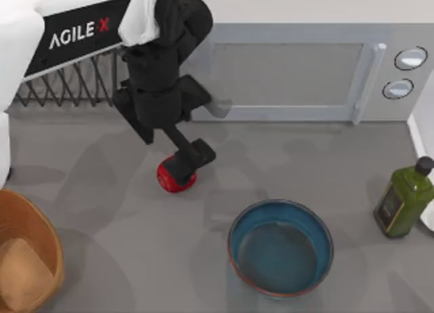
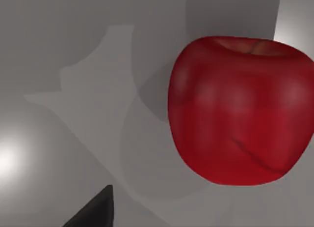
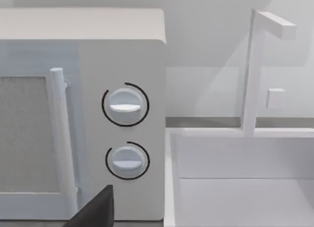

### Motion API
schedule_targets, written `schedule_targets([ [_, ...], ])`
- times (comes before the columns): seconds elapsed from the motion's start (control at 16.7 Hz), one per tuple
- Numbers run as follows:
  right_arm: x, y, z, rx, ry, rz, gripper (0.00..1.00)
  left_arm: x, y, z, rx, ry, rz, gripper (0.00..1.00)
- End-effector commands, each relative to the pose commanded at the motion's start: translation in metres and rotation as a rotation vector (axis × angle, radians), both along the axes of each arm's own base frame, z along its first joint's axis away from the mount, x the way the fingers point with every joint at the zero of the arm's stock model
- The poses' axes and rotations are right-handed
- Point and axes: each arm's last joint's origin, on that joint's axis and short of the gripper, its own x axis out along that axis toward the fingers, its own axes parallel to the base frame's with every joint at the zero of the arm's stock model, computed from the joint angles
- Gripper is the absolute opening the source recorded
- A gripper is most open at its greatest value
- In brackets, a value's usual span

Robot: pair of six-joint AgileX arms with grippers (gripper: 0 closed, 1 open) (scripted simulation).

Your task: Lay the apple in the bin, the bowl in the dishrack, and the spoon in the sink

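Note:
The red apple lies on the grey table left of centre, and it looms large in the left wrist view. My left gripper hangs right over it, open; one dark fingertip stands apart from the fruit. Low in the right half of the table sits the teal-blue bowl, upright and holding nothing. The tan wooden bin is at the lower left edge. Behind my left arm stands the black wire dishrack. The white sink is at the far right. The spoon is hidden. My right gripper is parked, open, facing the microwave.
A grey microwave runs along the back, its two dials close to my right wrist. A green bottle stands at the right edge near the sink. A small grey piece pokes out beside my left arm.

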Motion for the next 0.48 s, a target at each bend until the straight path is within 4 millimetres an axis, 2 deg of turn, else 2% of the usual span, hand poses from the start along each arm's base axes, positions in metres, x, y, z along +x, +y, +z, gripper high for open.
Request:
schedule_targets([
  [0.24,0.0,0.0,0.0,0.0,0.0,0.0,1.0,0.0124,-0.0078,0.0039,-0.014,-0.001,-0.002,1.0],
  [0.48,0.0,0.0,0.0,0.0,0.0,0.0,1.0,0.0131,-0.008,0.0041,-0.015,-0.002,-0.002,1.0],
])
